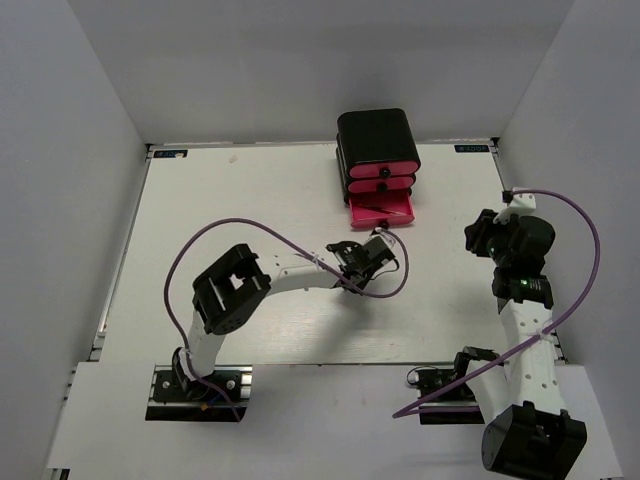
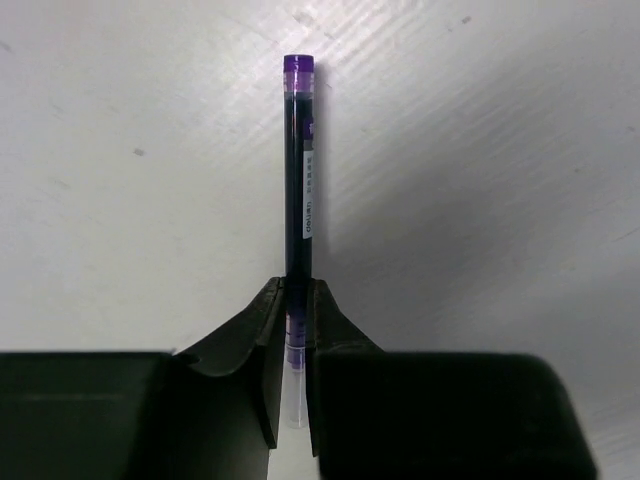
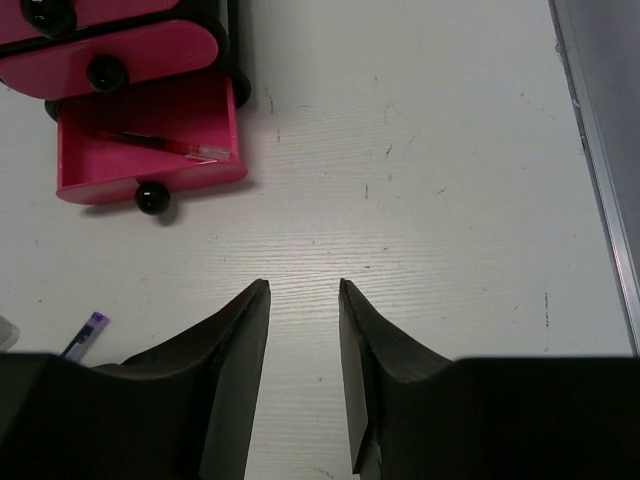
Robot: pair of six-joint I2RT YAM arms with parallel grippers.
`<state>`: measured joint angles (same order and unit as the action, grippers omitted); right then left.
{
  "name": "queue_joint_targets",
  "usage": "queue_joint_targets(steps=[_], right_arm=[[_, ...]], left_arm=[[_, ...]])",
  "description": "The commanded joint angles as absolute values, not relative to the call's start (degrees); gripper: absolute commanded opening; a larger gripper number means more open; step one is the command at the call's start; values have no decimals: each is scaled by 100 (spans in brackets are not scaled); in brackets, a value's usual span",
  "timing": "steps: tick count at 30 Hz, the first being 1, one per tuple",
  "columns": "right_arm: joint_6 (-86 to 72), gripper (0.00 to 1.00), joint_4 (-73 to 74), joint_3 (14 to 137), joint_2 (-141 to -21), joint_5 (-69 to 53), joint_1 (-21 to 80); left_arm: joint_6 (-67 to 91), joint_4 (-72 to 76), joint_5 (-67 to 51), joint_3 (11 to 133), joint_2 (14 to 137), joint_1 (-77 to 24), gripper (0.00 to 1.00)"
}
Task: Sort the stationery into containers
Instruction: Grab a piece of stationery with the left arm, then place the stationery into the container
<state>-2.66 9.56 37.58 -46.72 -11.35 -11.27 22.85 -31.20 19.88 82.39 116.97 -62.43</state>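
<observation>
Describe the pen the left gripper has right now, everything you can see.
The pen is thin, with a dark, plastic-looking barrel, a purple cap at its far end, a narrow white printed label along the barrel and a clear section at the near end. It points straight out ahead of the left gripper, whose jaws are shut on it near that clear end. It is over the white table; whether it touches the surface I cannot tell.

Pens: two, one dark pen (image 2: 299, 170) with a purple cap and one red pen (image 3: 160, 145)
Pink-fronted drawers (image 1: 380, 185): three
Black round knobs (image 3: 152, 197): three, one per drawer
Black cabinet (image 1: 377, 135): one
End effectors: two, the left end effector (image 2: 298, 300) and the right end effector (image 3: 303, 290)
</observation>
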Motion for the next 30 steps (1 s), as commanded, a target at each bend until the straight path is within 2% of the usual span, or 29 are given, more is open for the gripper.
queue_joint_targets(steps=[1, 10, 14, 23, 30], right_arm=[[-290, 40, 694, 3665, -4579, -1309, -1169], [-246, 40, 642, 3604, -4570, -1433, -1178], [-255, 40, 642, 3603, -4562, -1459, -1169], [-290, 40, 659, 3595, -4527, -1494, -1178], [-272, 40, 624, 3595, -4526, -1477, -1160]], left_arm=[[480, -2471, 1977, 8130, 10961, -6039, 0], [-2370, -584, 1872, 7752, 10512, -5818, 0], [-3320, -10, 1767, 7865, 10748, -5695, 0], [-3797, 992, 1627, 8744, 11777, -5327, 0], [-3972, 2194, 1766, 8859, 12366, -5168, 3]])
